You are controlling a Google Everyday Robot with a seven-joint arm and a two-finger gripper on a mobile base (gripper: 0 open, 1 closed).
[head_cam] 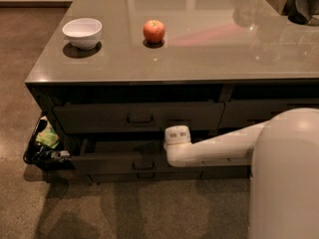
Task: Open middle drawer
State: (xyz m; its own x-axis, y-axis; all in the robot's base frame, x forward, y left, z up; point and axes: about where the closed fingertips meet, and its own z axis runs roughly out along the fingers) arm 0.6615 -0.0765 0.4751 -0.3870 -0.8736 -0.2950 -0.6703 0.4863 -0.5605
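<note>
The middle drawer (114,162) is the medium-height dark grey-brown front under the counter. It stands pulled out a little, with a dark gap above it. Its small loop handle (143,165) is at its centre. My gripper (170,156) is at the end of the white arm, just right of that handle at the drawer's front, mostly hidden behind the round white wrist (177,135). The taller top drawer (99,117) above is closed. The thin bottom drawer (119,177) sits below.
On the grey counter top (199,59) stand a white bowl (82,32) and a red apple (154,31). A dark bin with green items (44,144) sits on the floor at the counter's left corner. My white body (286,178) fills the lower right.
</note>
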